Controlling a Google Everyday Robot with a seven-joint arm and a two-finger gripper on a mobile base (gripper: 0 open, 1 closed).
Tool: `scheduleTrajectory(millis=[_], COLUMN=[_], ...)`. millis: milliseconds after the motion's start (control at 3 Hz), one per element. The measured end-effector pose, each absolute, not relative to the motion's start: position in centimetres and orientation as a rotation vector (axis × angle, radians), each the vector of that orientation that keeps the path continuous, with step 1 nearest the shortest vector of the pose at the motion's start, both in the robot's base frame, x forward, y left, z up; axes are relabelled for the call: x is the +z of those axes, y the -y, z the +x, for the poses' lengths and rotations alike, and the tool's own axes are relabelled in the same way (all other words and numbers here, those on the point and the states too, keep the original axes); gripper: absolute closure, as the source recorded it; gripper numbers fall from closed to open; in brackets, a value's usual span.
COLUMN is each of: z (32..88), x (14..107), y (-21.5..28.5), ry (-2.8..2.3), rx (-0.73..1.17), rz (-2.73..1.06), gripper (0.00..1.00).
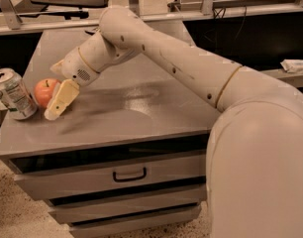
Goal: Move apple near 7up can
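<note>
The orange-red apple point(44, 90) rests on the grey cabinet top point(141, 108) near its left edge. The silver-and-green 7up can point(13, 94) stands tilted just left of it, close to touching. My gripper point(52, 90) reaches in from the right at the apple. Its near cream finger point(60, 99) lies across the apple's front right side. The far finger point(56, 66) shows behind the apple. The jaws stand apart with the apple between them, and the apple sits on the top.
The cabinet has drawers with a handle point(129, 175) below the top. A shelf rail point(52, 28) runs behind the cabinet. The arm point(191, 68) crosses over the right half of the top. The left edge lies just beyond the can.
</note>
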State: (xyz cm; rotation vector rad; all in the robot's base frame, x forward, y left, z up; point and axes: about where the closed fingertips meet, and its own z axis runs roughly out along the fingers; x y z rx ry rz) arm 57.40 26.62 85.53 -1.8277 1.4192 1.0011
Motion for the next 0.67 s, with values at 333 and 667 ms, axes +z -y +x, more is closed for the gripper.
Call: scheduleTrajectory(millis=[333, 667], z=[58.0, 57.0], x=[87.5, 92.7], y=[-22.2, -15.2], ry=[-1.462, -1.450], rx=[0.896, 0.732], rz=[-1.767, -1.625], gripper=[0.00, 0.00])
